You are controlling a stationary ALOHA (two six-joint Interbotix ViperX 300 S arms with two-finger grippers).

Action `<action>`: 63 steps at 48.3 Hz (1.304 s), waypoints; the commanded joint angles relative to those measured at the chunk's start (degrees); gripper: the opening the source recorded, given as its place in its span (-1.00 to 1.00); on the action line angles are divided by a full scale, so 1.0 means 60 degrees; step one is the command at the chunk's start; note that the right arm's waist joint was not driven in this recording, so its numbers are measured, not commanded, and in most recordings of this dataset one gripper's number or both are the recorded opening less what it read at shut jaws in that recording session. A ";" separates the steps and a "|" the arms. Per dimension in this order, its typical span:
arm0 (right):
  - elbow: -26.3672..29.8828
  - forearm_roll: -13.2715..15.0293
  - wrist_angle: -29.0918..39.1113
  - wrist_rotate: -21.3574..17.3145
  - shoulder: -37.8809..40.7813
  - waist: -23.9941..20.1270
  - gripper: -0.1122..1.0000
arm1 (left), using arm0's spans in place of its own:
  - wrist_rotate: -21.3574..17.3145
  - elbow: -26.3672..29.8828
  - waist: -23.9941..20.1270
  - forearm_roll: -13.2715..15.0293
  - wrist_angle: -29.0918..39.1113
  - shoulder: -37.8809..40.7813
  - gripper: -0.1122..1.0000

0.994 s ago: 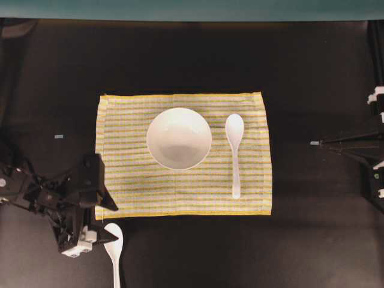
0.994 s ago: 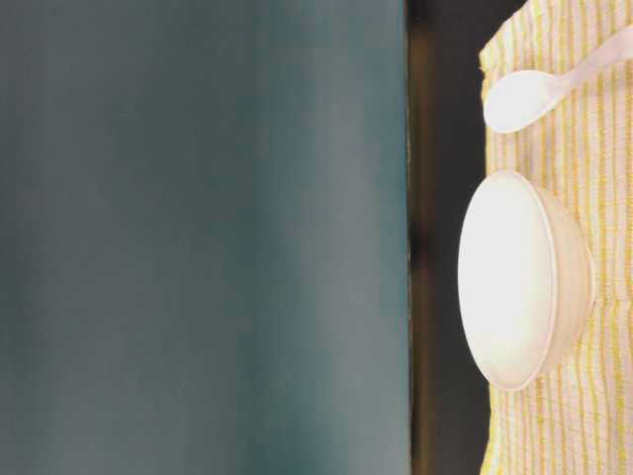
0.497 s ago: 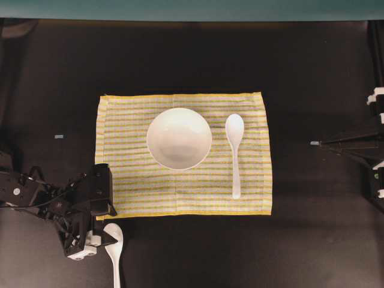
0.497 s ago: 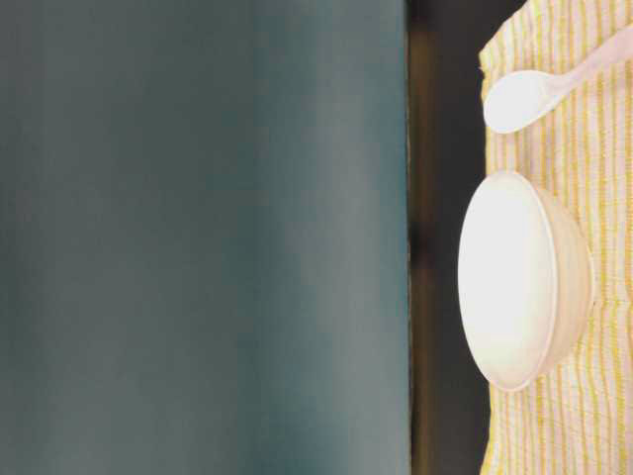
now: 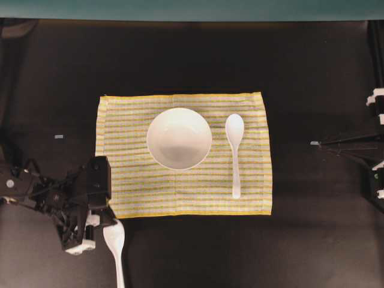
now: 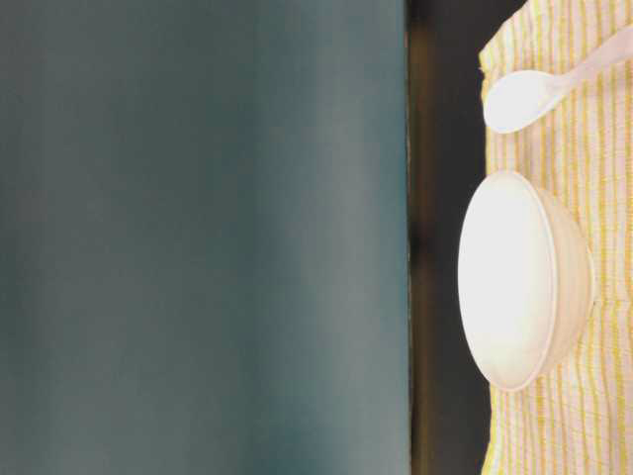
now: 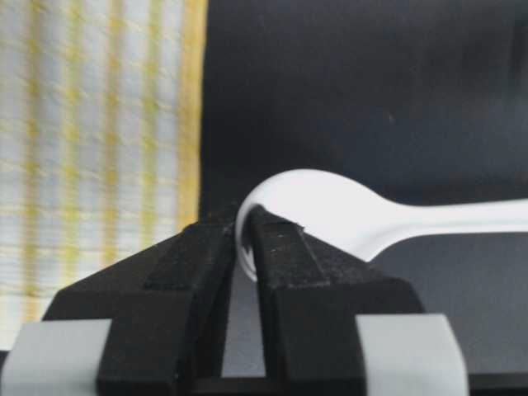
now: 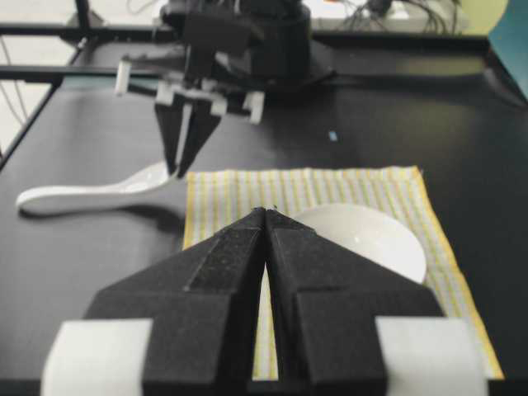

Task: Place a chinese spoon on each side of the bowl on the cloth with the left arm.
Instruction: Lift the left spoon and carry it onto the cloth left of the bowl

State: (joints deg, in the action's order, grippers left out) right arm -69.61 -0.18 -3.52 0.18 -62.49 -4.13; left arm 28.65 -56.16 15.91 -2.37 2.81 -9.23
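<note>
The white bowl (image 5: 179, 138) sits on the striped yellow cloth (image 5: 252, 192), left of its middle. One white chinese spoon (image 5: 235, 150) lies on the cloth to the bowl's right, handle toward the front. A second chinese spoon (image 5: 115, 240) is held a little above the black table just off the cloth's front left corner. The left arm's gripper (image 5: 107, 224) is shut on the rim of that spoon's scoop (image 7: 330, 210), one pad inside and one outside. My right gripper (image 8: 266, 213) is shut and empty at the table's right side, pointing at the bowl (image 8: 363, 235).
A small pale tag (image 5: 58, 137) lies on the table left of the cloth. A teal wall (image 5: 192, 9) runs along the back edge. The right arm's body (image 5: 366, 150) stands at the right edge. Black table surrounds the cloth.
The left gripper has shifted toward the cloth's corner and shut on the near spoon's scoop rim; the spoon has shifted slightly with it. The right arm has not moved.
</note>
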 commanded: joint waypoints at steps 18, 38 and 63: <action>-0.0015 -0.0190 -0.0103 -0.0088 0.0044 0.0000 -0.79 | -0.3560 0.2197 -0.1743 -0.0029 0.3662 -0.2432 -0.68; -0.0088 -0.0205 -0.0073 -0.0103 0.0146 -0.0015 -0.79 | -0.5522 0.2241 -0.4351 -0.0044 0.4409 -0.2021 -0.68; -0.0103 -0.0205 -0.0088 -0.0103 0.0146 0.0000 -0.79 | -0.6709 0.1743 -0.5508 -0.0029 0.1948 0.0044 -0.68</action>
State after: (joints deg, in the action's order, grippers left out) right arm -70.66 -1.23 -3.60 0.09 -62.23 -4.13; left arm -10.46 -45.44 -14.94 -2.37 18.37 -9.84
